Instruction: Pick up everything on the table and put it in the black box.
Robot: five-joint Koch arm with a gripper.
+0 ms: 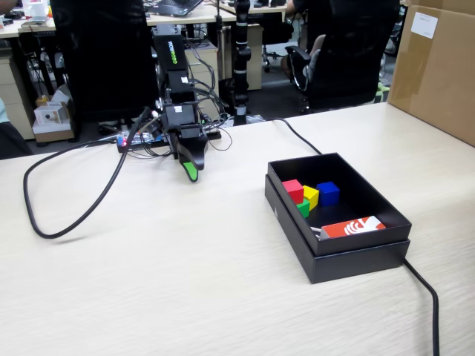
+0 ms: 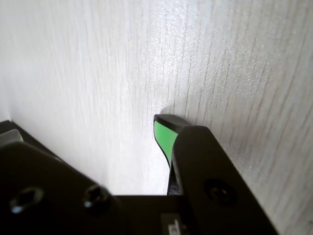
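The black box (image 1: 356, 261) sits on the pale wood table (image 1: 185, 282) at the right of the fixed view. In it lie the red cube (image 1: 292, 189), the yellow cube (image 1: 310, 196), the blue cube (image 1: 327, 192) and the green cube (image 1: 303, 208), clustered at its far left. My gripper (image 1: 189, 169) hangs tip-down on the table by the arm base, well left of the box. In the wrist view the gripper (image 2: 87, 129) is empty. Its green-padded fingertip (image 2: 164, 132) touches bare table and the other jaw stands far off at the left edge.
A red-and-white card (image 1: 355, 226) lies in the box's near end. A black cable (image 1: 44, 222) loops over the left of the table and another (image 1: 427, 289) runs from behind the box to the front right. A brown carton (image 1: 438, 67) stands far right.
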